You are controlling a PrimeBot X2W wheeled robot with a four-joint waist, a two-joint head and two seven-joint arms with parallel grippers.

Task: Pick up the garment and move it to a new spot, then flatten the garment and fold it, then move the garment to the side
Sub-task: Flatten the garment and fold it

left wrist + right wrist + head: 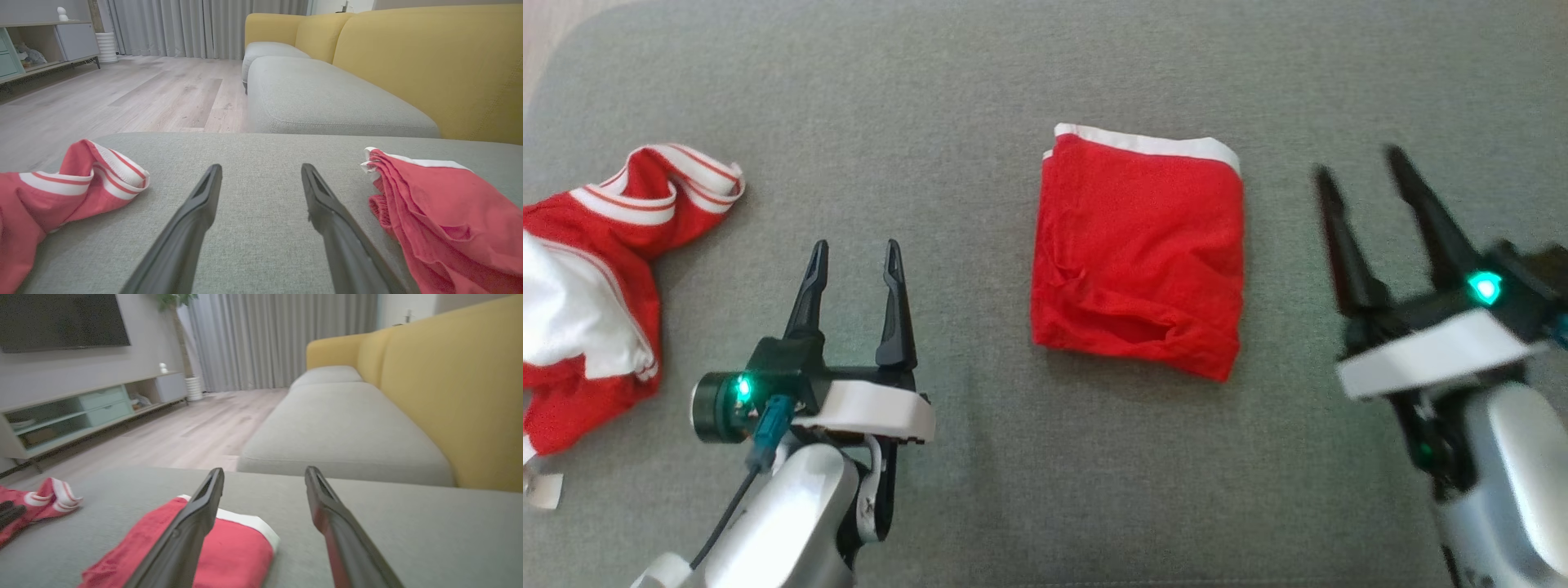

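The red cloth garment with a white waistband (1139, 253) lies folded into a rough square on the grey upholstered sofa cushion (980, 98), a little right of the middle. Its white band runs along the far edge, and a puckered opening gapes along the near edge. It looks folded but not yet moved aside, so that step seems to remain.

The right pincer (1359, 162) hangs just right of the garment, released, its fingers spread with nothing between them and clear of the cloth. The left pincer (856, 247) sits left of the garment with bare cushion between, likewise released and empty. Further left, a crumpled red garment with white stripes (596, 278) lies heaped at the cushion's left edge.

The main risk is undoing the fold. A grip that takes only the top layer would peel it open as the garment is lifted. A finger entering the puckered gap at the near edge could snag and drag the layers apart. Sliding rather than lifting may rumple the stack, since the woven cushion probably grips thin cloth. Carrying it left risks landing on the striped heap.
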